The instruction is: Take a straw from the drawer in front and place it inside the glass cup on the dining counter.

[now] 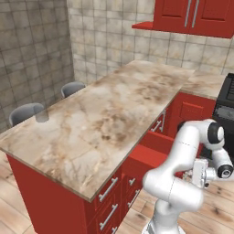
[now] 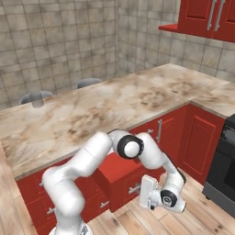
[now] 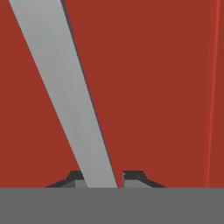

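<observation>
The drawer (image 1: 153,153) (image 2: 114,170) stands pulled out from the red base under the dining counter (image 1: 105,119) (image 2: 92,110). Its flat red front (image 3: 157,87) is close before the hand, and its silver bar handle (image 3: 70,87) runs slanted across that view. My gripper (image 3: 105,177) (image 2: 138,189) is shut on this handle, one dark fingertip on each side of the bar. The glass cup (image 1: 42,115) (image 2: 37,102) stands upright near the counter's far left edge. The straw is hidden from me.
Two grey stools (image 1: 25,112) (image 1: 73,87) stand behind the counter's far side. A black oven (image 1: 226,107) (image 2: 222,165) is at the right. More red drawers with silver handles (image 1: 109,189) sit below the counter. Wooden floor (image 2: 193,215) lies under the arm.
</observation>
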